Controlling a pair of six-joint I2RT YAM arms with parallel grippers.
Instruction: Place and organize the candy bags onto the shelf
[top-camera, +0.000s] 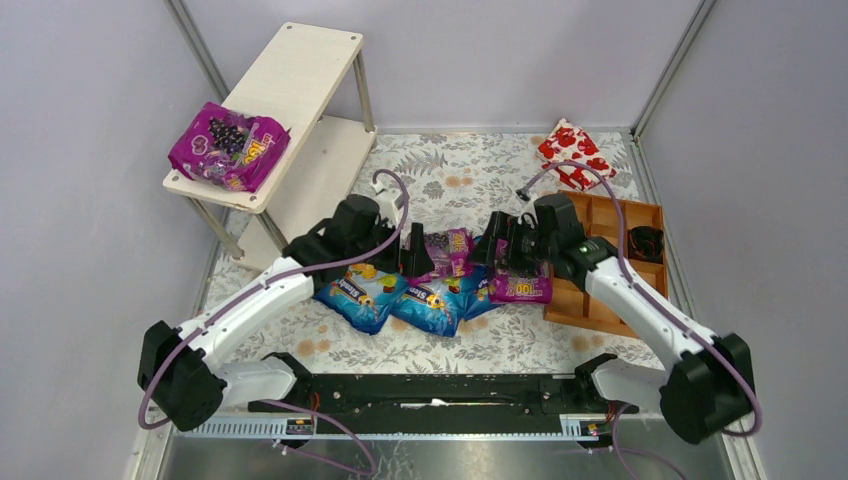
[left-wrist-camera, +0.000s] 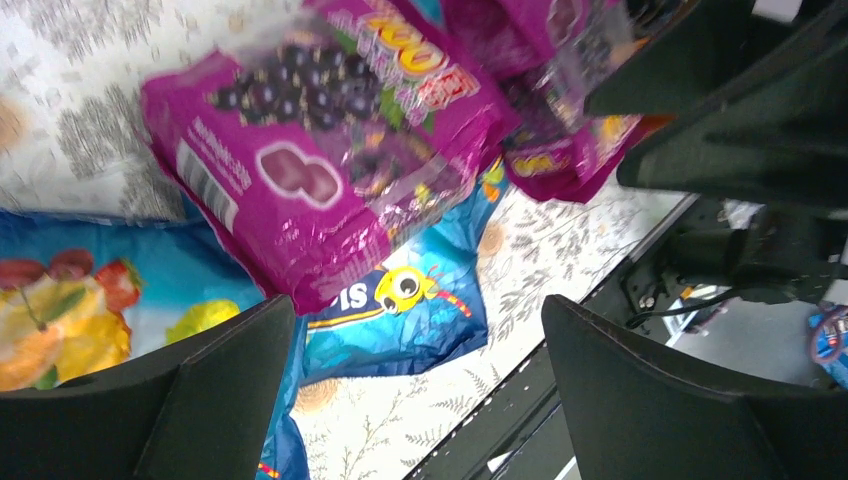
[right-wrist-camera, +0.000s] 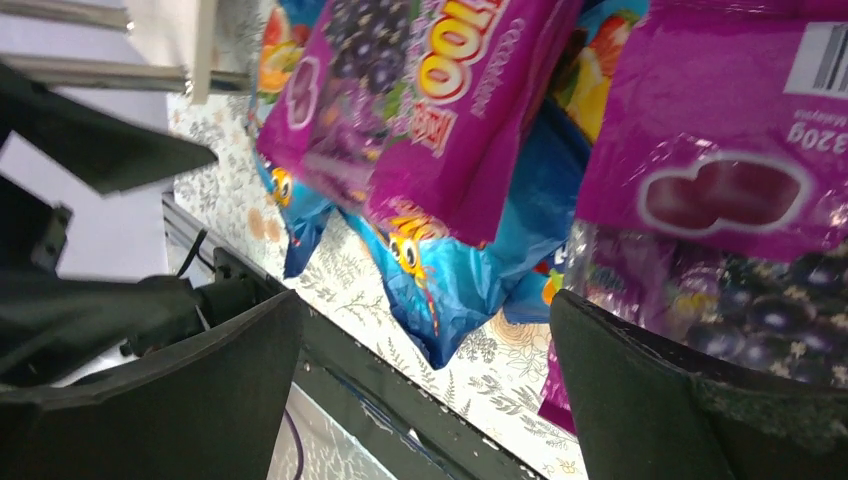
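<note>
The shelf (top-camera: 300, 70) stands at the back left, with one purple candy bag (top-camera: 228, 145) on the front end of its top board. On the table lie two purple bags (top-camera: 447, 250) (top-camera: 520, 287) and blue bags (top-camera: 355, 295) (top-camera: 430, 306). My left gripper (top-camera: 415, 260) is open and empty just left of the middle purple bag (left-wrist-camera: 320, 150); the wrist view also shows a blue bag (left-wrist-camera: 400, 310) under it. My right gripper (top-camera: 498, 250) is open and empty between the two purple bags (right-wrist-camera: 420, 110) (right-wrist-camera: 720, 170), above a blue bag (right-wrist-camera: 470, 270).
A red-and-white patterned package (top-camera: 572, 155) lies at the back right. A brown compartment tray (top-camera: 610, 300) sits at the right with a dark object (top-camera: 647, 240) in it. The two grippers are close together. Grey walls enclose the floral-cloth table (top-camera: 470, 170).
</note>
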